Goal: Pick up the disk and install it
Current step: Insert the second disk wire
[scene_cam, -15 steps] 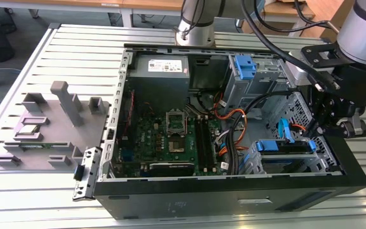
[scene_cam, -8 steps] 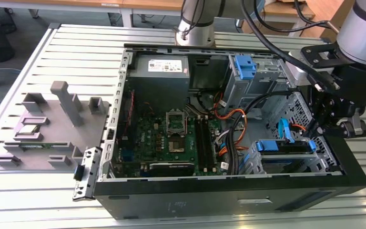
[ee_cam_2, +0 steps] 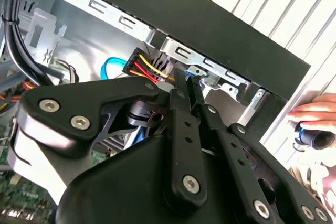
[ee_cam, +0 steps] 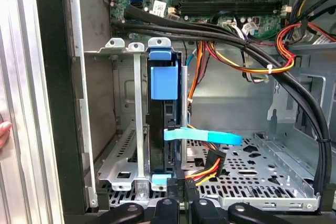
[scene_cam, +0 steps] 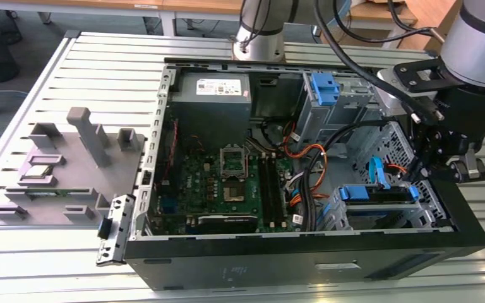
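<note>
Disk point(ee_cam: 167, 129) first: you see it standing on its thin edge in a slot of the metal drive cage point(ee_cam: 123, 124), in the first wrist view. It looks dark from this side, with a bright blue plastic tab on its end and pale blue plastic at the near end. Your gripper point(ee_cam: 178, 195) sits just in front of that near end. The two black fingers point(ee_cam: 171, 192) are almost together, with only a thin gap, and their tips are right at the disk's near edge. You cannot tell if they pinch the blue rail or just touch it.

In the second wrist view the gripper point(ee_cam_2: 188, 85) shows as flat black bars with round silver screws, and the tips point at the cage by the case's dark wall.

Beside the disk, a flat light-blue cable point(ee_cam: 210, 136) crosses the open space. Red, yellow and orange wires point(ee_cam: 247, 64) curl above it. The case floor there is shiny grey metal full of small holes.

In the exterior view the gripper point(scene_cam: 432, 170) hangs over the cage corner of the open black computer case point(scene_cam: 310, 265), on the exterior view's right. The disk point(scene_cam: 379, 193) shows its blue top there. To the left of the disk lies the green board point(scene_cam: 225, 183) with long black slots. A hand point(ee_cam_2: 315, 114) rests outside the case on the ribbed silver table point(scene_cam: 57, 265).
</note>
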Robot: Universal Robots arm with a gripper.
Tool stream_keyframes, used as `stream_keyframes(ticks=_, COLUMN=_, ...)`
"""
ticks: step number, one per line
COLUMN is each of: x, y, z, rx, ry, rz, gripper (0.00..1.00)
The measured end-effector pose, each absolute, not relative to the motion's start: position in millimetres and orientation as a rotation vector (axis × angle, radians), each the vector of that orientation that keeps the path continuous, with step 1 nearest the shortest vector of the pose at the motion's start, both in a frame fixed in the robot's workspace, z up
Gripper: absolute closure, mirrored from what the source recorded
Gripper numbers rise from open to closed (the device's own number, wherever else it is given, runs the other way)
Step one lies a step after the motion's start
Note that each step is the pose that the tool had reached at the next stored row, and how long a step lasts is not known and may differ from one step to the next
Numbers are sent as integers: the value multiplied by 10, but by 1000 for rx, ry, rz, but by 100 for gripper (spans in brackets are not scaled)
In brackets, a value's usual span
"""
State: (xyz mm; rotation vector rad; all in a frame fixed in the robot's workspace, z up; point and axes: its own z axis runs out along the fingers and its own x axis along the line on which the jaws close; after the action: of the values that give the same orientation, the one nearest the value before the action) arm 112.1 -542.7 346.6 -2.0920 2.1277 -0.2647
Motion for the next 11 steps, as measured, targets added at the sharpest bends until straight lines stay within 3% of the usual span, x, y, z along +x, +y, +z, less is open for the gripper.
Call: stream_keyframes(ticks=11, x=923, y=-5435, z=3434, rx=-2057, ry=2090, rz=-326, gripper=83)
